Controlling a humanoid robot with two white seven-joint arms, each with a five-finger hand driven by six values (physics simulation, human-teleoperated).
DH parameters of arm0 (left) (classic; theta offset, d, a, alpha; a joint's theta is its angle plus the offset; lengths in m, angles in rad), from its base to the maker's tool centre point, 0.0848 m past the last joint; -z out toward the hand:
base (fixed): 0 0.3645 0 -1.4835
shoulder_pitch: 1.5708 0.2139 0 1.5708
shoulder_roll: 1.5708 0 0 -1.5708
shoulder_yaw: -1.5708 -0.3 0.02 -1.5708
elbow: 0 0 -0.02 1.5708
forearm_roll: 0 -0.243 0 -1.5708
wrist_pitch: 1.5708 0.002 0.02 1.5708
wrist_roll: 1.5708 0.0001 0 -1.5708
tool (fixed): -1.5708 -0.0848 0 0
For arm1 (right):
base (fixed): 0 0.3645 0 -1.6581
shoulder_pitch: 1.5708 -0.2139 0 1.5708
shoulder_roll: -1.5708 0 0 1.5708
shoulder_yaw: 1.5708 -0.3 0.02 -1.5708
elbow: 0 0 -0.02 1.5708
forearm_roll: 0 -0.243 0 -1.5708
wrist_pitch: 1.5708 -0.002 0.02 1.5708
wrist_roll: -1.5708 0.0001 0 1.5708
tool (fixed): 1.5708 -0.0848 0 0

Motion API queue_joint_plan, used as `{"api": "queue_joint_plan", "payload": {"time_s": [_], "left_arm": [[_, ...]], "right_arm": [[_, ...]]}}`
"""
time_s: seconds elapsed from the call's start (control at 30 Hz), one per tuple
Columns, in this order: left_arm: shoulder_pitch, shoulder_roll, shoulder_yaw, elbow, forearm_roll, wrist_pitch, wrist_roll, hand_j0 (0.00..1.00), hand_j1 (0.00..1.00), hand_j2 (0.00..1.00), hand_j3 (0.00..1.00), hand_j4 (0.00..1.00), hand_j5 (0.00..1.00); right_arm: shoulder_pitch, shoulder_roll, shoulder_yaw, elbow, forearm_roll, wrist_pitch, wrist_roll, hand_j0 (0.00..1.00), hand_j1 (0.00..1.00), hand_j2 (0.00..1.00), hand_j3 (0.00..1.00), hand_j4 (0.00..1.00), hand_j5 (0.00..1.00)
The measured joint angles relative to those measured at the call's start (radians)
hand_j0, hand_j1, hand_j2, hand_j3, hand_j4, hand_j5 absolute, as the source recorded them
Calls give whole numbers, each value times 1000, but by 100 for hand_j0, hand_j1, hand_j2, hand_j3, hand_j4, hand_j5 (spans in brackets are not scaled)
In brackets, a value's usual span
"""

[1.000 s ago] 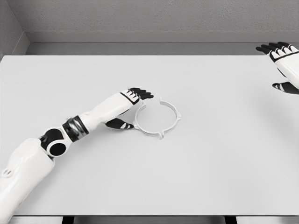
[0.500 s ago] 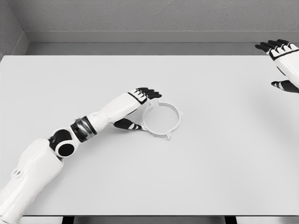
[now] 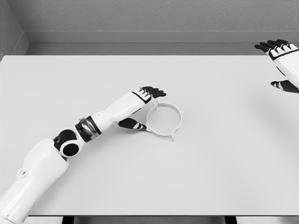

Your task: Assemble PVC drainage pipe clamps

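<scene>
A white ring-shaped pipe clamp [image 3: 165, 120] with small tabs lies flat on the white table [image 3: 224, 158], near the middle. My left hand [image 3: 142, 107] is at the clamp's left rim, its black fingertips [image 3: 154, 91] stretched over the ring's upper left and its thumb [image 3: 132, 124] low beside the lower left. The fingers are spread and do not close on the ring. My right hand [image 3: 281, 60] hovers open at the far right edge, far from the clamp.
A grey wall [image 3: 140, 18] and a ledge run behind the table's far edge. The table's front edge runs along the bottom of the view.
My left hand has slid to the right, and the clamp has shifted rightward and turned a little with it. The right hand has stayed in place.
</scene>
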Motion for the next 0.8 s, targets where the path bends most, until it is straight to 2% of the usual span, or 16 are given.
{"api": "queue_joint_plan", "payload": {"time_s": [0.47,0.7,0.8], "left_arm": [[-8,-8,17,6,10,0,0,100,100,100,100,100,100],[12,69,30,-50,44,0,1,100,100,100,100,100,100],[41,91,30,-77,51,0,1,100,100,100,100,100,100]], "right_arm": [[-2,2,26,-1,-2,0,-1,100,100,100,100,100,100],[-6,3,37,-4,0,0,-1,100,100,100,100,100,100],[-12,8,60,-40,1,0,0,100,100,100,100,100,100]]}}
